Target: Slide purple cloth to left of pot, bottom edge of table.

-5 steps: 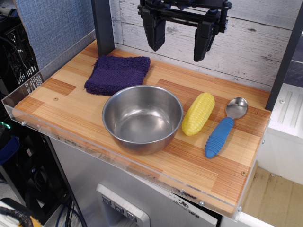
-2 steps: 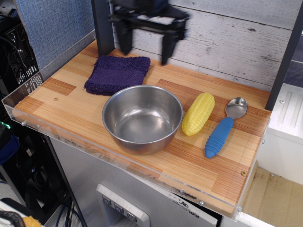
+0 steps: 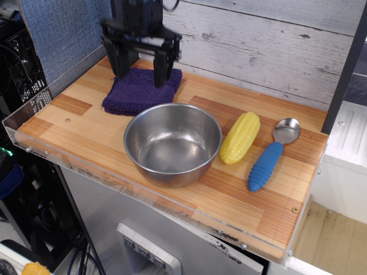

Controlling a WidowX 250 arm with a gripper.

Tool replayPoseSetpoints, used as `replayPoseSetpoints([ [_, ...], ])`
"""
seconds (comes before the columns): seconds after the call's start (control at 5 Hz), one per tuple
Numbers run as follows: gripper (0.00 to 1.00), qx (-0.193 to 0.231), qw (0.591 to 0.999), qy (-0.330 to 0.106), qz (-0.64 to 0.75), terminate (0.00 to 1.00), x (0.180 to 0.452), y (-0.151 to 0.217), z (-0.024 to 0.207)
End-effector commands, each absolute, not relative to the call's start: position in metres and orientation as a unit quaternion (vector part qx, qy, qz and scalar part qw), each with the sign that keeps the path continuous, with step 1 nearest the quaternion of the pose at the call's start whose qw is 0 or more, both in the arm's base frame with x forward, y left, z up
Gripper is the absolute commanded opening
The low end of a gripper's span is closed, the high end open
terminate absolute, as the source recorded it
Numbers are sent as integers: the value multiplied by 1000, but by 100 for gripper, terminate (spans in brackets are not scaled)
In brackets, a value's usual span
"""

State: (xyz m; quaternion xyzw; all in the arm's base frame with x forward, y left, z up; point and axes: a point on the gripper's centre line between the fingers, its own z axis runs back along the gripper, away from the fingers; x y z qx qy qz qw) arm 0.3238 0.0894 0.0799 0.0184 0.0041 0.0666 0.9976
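There, toward the far left of the wooden butcher-block surface [image 3: 80,123], lies the dark purple, nubbly, roughly square folded cloth [image 3: 137,91], close to the whitewashed plank back wall [image 3: 264,46]. Directly above it hangs the black two-fingered claw [image 3: 140,74], its jaws spread wide and gripping nothing; one fingertip [image 3: 121,73] sits over the cloth's far left part and the other over its far right part, though whether they touch the fabric cannot be told. Just in front of the cloth, nearer the camera, stands the round shiny stainless-steel bowl [image 3: 172,143], its rim beside the cloth's near edge. To the bowl's right lies a yellow plastic corn cob [image 3: 240,137], and further right a blue-handled metal spoon [image 3: 272,153]. Clear acrylic edging [image 3: 34,112] borders the surface.
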Motion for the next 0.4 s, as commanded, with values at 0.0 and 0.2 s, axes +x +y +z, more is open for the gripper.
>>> replayPoseSetpoints([
  [0.0, 100, 37, 997, -38, 53, 0, 357, 105, 76],
  [0.2, 100, 40, 997, -38, 59, 0, 369, 111, 70],
])
